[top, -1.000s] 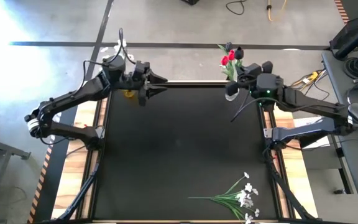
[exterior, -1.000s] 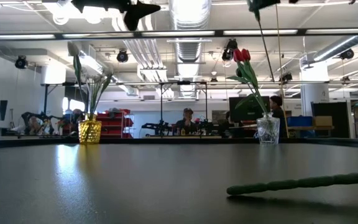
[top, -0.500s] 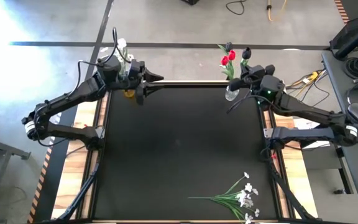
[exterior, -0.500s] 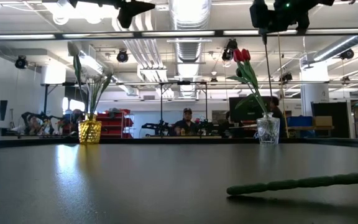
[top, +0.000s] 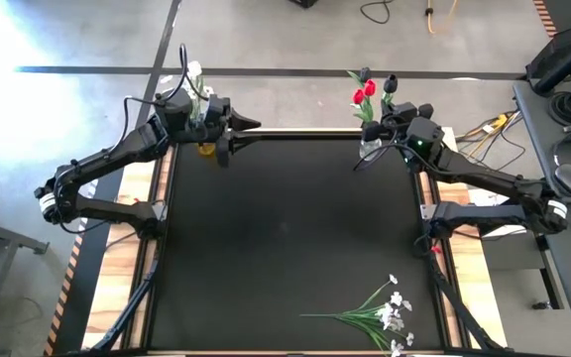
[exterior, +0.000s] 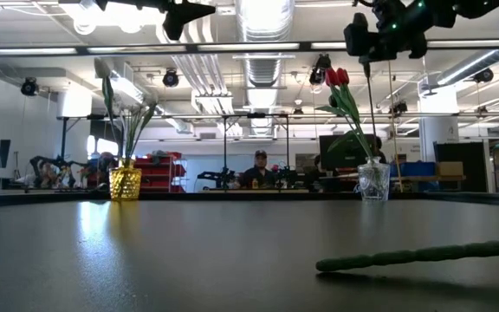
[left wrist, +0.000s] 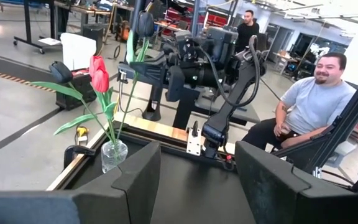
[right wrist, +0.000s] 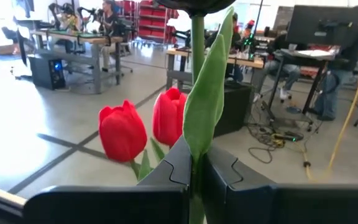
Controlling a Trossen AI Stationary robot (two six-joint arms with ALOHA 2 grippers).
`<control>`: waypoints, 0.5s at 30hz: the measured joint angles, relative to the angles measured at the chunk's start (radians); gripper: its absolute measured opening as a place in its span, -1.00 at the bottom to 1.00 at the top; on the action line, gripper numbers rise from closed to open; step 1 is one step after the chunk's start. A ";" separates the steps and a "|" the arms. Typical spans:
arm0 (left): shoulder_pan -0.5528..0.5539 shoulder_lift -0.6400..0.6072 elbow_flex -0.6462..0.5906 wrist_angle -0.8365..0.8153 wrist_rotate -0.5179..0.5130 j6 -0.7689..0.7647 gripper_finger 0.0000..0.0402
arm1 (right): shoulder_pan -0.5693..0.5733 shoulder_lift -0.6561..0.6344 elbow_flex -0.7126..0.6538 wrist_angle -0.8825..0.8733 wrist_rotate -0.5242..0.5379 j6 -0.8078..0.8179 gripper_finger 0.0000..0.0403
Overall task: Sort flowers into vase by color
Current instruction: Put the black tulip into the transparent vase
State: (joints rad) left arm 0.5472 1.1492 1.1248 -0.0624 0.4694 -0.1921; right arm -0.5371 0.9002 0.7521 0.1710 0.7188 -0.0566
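Red tulips [right wrist: 142, 130], yellow vase [exterior: 126, 184], black table [top: 285, 228].

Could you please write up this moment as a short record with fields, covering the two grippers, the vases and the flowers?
right gripper: shut on a dark tulip's stem, above the clear vase
left gripper: open, empty, beside the yellow vase
clear vase: far right corner of the table; holds two red tulips
yellow vase: far left corner; holds green stems
white spray: lying at the near right edge
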 joint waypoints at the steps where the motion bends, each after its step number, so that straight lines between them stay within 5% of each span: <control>1: 0.000 0.000 0.000 0.000 0.000 0.000 -0.05 | -0.003 0.001 -0.005 0.000 -0.006 0.011 -0.96; 15: 0.000 0.000 0.000 -0.001 -0.010 0.000 -0.05 | -0.012 0.014 -0.066 0.089 -0.013 0.034 -0.96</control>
State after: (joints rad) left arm 0.5472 1.1492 1.1248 -0.0629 0.4591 -0.1925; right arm -0.5491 0.9140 0.6857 0.2600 0.7063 -0.0224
